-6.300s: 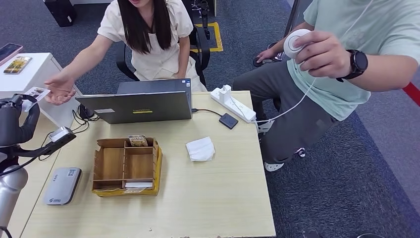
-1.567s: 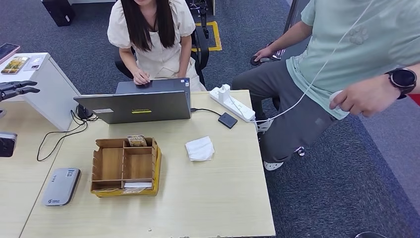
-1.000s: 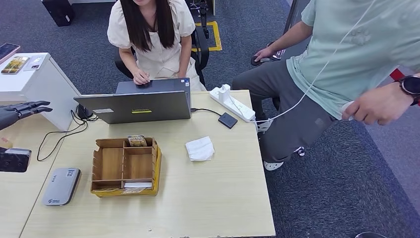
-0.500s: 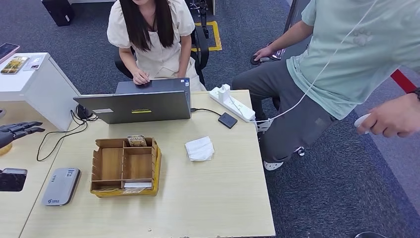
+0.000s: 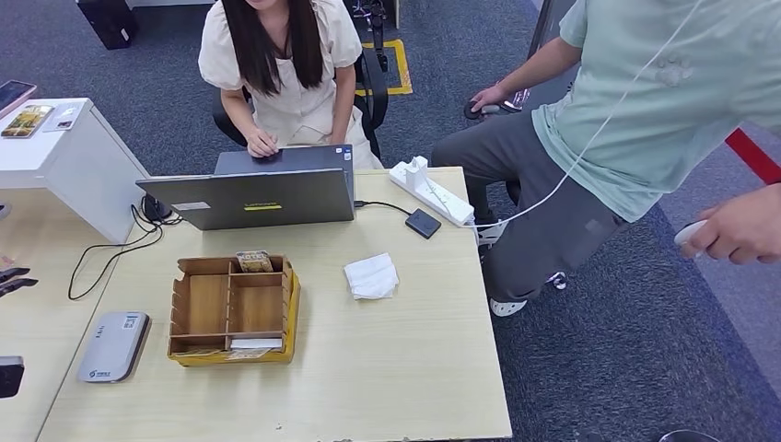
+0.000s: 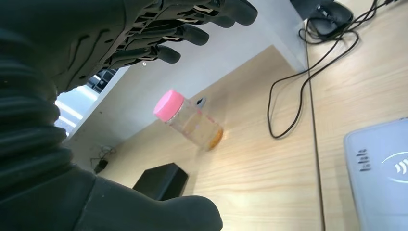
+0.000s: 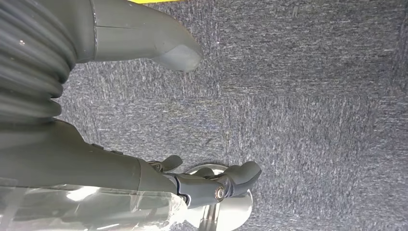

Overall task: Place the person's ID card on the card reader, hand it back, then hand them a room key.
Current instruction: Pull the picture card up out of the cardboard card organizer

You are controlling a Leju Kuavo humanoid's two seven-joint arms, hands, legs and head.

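The grey card reader (image 5: 113,345) lies flat near the table's front left corner, and its corner (image 6: 385,173) shows in the left wrist view. A wooden organizer (image 5: 184,308) beside it holds a stack of cards (image 5: 255,261) in a back compartment and white cards (image 5: 256,343) in a front one. A small card (image 5: 64,117) lies on the white cabinet at the far left. My left hand (image 5: 14,279) hangs low at the left edge, left of the reader, with its fingers (image 6: 192,33) spread and nothing in it. My right hand (image 7: 125,168) hangs over the carpet, fingers apart and empty.
An open laptop (image 5: 249,196) stands at the table's back, with a seated person (image 5: 276,64) typing behind it. A tissue (image 5: 372,276), a power strip (image 5: 433,191) and cables lie nearby. A pink-capped bottle (image 6: 187,120) and a black box (image 6: 161,180) sit left of the reader. Another person (image 5: 645,110) sits at the right.
My left hand gave the card to the seated person, then sank and drew back to the left edge, empty. The person on the right lowered their hand.
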